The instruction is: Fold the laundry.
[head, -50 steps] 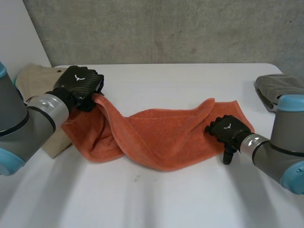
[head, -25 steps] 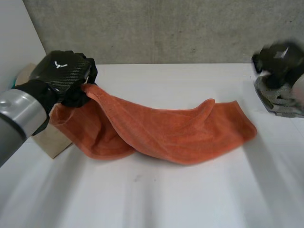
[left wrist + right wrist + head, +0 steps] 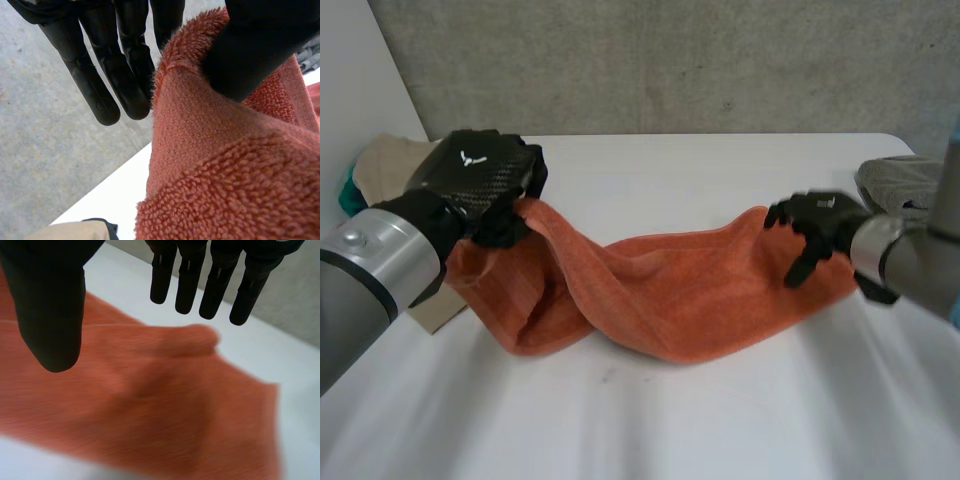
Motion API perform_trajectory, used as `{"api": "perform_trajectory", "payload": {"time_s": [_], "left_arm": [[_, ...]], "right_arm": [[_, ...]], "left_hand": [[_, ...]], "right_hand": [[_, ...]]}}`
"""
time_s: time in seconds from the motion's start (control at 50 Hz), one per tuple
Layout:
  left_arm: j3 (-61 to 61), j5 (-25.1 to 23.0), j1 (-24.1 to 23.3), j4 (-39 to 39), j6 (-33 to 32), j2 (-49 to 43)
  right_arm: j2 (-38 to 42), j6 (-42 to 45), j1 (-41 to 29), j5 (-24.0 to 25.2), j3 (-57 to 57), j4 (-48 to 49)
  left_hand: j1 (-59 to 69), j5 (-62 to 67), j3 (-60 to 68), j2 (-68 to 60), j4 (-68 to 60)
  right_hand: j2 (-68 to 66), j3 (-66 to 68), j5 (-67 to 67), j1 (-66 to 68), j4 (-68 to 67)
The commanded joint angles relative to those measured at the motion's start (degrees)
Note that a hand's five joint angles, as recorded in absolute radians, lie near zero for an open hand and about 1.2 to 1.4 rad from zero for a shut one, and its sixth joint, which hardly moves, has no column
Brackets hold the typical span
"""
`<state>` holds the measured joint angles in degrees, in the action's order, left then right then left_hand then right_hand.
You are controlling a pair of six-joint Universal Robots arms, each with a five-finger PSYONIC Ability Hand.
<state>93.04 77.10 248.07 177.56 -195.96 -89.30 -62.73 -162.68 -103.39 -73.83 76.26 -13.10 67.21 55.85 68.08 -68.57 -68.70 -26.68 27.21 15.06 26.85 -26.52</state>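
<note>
An orange towel [image 3: 670, 300] lies bunched lengthwise across the white table [image 3: 720, 420]. My left hand [image 3: 480, 178] holds its left end raised off the table. In the left wrist view my thumb presses the towel's hemmed edge [image 3: 225, 165] against my hand, beside the straight fingers [image 3: 117, 65]. My right hand [image 3: 818, 225] hovers over the towel's right end. In the right wrist view its fingers [image 3: 215, 280] are straight and spread apart from the thumb, with the towel [image 3: 150, 405] below the palm and nothing gripped.
A folded grey towel [image 3: 905, 182] lies at the table's right edge, just behind my right arm. A beige cloth [image 3: 392, 158] sits at the left edge behind my left hand, with something teal [image 3: 350, 192] beside it. A concrete wall stands behind the table.
My right hand left the towel's right end, swung out to the grey towel, and came back over the orange towel's right end. My left hand rose, then lowered slightly, keeping its grip.
</note>
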Motion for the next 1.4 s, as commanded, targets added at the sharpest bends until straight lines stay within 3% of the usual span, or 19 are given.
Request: {"api": "perform_trajectory", "payload": {"time_s": [0.02,0.12,0.34,0.4,0.42,0.44,0.5,0.52,0.6,0.72,0.82,0.92,1.04,1.18,1.2,1.26,1.28,1.3,1.4], "left_arm": [[-2.1,0.1,-0.7,0.0,0.4,0.3],[-3.3,0.3,-1.9,-0.3,0.8,0.4],[-4.6,2.4,-3.9,-1.1,2.9,2.1],[-4.7,2.9,-3.9,-1.3,3.3,2.5],[-4.7,3.0,-4.0,-1.3,3.4,2.7],[-4.6,3.1,-4.0,-1.3,3.7,3.2],[-4.3,3.1,-3.8,-1.3,4.1,4.0],[-4.0,2.9,-3.7,-1.4,4.3,4.5],[-2.7,2.5,-2.9,-1.6,4.2,6.1],[-0.2,0.7,-1.7,-2.3,4.5,7.3],[3.6,-1.3,-1.8,-2.4,4.4,7.2],[6.4,-1.4,-2.3,-1.5,4.2,5.3],[6.0,0.2,-3.2,1.0,4.0,-2.5],[2.5,2.0,-3.2,1.3,2.8,-9.6],[1.5,2.5,-3.0,1.2,2.7,-10.5],[0.4,3.1,-2.5,0.9,2.7,-11.6],[-0.1,3.2,-2.1,0.6,2.7,-11.7],[-0.4,3.2,-1.9,0.5,2.8,-11.7],[-0.8,3.1,-1.5,0.0,2.8,-11.7]], "right_arm": [[-10.3,-7.0,-3.9,4.1,22.5,13.3],[-9.3,-9.8,-10.2,2.4,27.2,21.6],[2.3,-13.1,-19.2,-9.1,23.9,30.2],[4.4,-12.9,-20.0,-11.4,22.9,30.6],[4.5,-12.8,-20.0,-12.0,22.6,30.9],[3.9,-12.6,-19.4,-13.5,22.4,31.2],[-0.5,-12.2,-17.6,-16.3,23.4,31.6],[-5.4,-11.5,-16.0,-17.1,24.6,32.3],[-16.7,-4.9,-9.8,-12.5,25.3,31.7],[-23.0,3.6,-0.2,-1.8,16.5,19.8],[-13.6,5.0,1.8,4.2,0.6,7.1],[-2.2,13.6,-0.4,4.4,-12.6,1.1],[13.1,28.1,-2.7,5.4,-22.0,0.2],[23.4,41.3,-4.1,5.8,-25.5,5.4],[24.1,41.7,-3.9,4.9,-26.0,9.4],[24.5,39.2,-3.5,3.2,-25.6,16.9],[24.1,36.9,-3.3,2.0,-24.7,21.8],[23.6,35.8,-3.2,1.5,-24.1,23.9],[18.5,27.3,-3.0,-1.7,-18.4,30.9]], "left_hand": [[12.8,14.1,11.9,-11.4,-11.3],[12.8,14.1,11.9,-11.4,-11.3],[12.8,14.1,11.9,-11.4,-11.3],[12.8,14.1,11.9,-11.4,-11.3],[12.8,14.1,11.9,-11.4,-11.3],[12.8,14.1,11.9,-11.4,-11.3],[12.8,14.1,11.9,-11.4,-11.3],[12.8,14.1,11.9,-11.4,-11.3],[12.8,14.1,11.9,-11.4,-11.3],[12.8,14.1,11.9,-11.4,-11.3],[12.8,14.1,11.9,-11.4,-11.3],[12.8,14.1,11.9,-11.4,-11.3],[12.8,14.1,11.9,-11.4,-11.3],[12.8,14.1,11.9,-11.4,-11.3],[12.8,14.1,11.9,-11.4,-11.3],[12.8,14.1,11.9,-11.4,-11.3],[12.8,14.1,11.9,-11.4,-11.3],[12.8,14.1,11.9,-11.4,-11.3],[12.8,14.1,11.9,-11.4,-11.3]], "right_hand": [[0.4,-0.9,1.3,-0.5,0.2],[4.4,-4.9,-2.8,-4.6,4.2],[3.9,-4.4,-2.3,-4.1,3.7],[-14.0,13.5,15.6,13.8,-14.2],[-27.6,27.1,29.2,27.4,-27.7],[-53.1,52.5,54.7,52.9,-53.2],[-53.3,52.8,54.9,53.2,-53.5],[-53.3,52.8,54.9,53.2,-53.5],[-53.3,52.8,54.9,53.2,-53.5],[-53.3,52.8,54.9,53.2,-53.5],[-53.3,52.8,54.9,53.2,-53.5],[-53.3,52.8,54.9,53.2,-53.5],[-53.3,52.8,54.9,53.2,-53.5],[-53.3,52.8,54.9,53.2,-53.5],[-52.8,52.3,54.4,52.6,-53.0],[-29.3,28.8,30.9,29.2,-29.5],[-10.8,10.2,12.4,10.6,-10.9],[-3.1,2.5,4.7,2.9,-3.2],[10.9,-11.5,-9.3,-11.1,10.8]]}}
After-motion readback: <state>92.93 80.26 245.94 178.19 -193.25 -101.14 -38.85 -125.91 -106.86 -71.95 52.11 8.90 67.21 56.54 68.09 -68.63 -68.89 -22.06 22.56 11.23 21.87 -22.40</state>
